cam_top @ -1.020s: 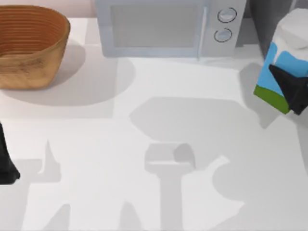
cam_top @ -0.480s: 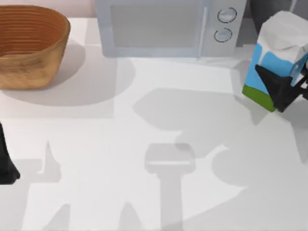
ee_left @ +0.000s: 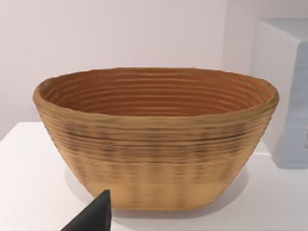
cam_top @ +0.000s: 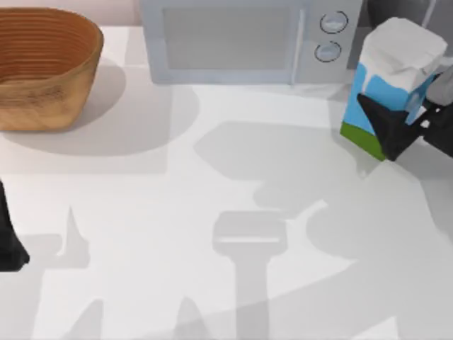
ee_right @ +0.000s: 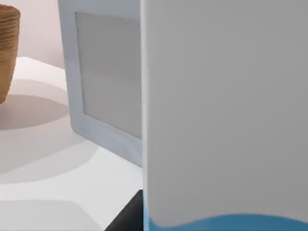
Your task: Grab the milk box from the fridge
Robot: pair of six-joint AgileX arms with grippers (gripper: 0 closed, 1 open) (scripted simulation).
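From above, the right gripper is clamped on the milk box, held near the table's right edge beside the microwave. The left gripper sits parked at the left edge, its fingers' state unclear. The left wrist view faces the basket. In the right wrist view the milk box looms close. The carton looks already out of the fridge; next calls for a steady carry.

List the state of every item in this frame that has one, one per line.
milk box: upright, held at the table's right, out of the fridge
right gripper: fingers shut on the milk box
left gripper: parked at the table's left edge
microwave: door closed
basket: upright, nothing inside
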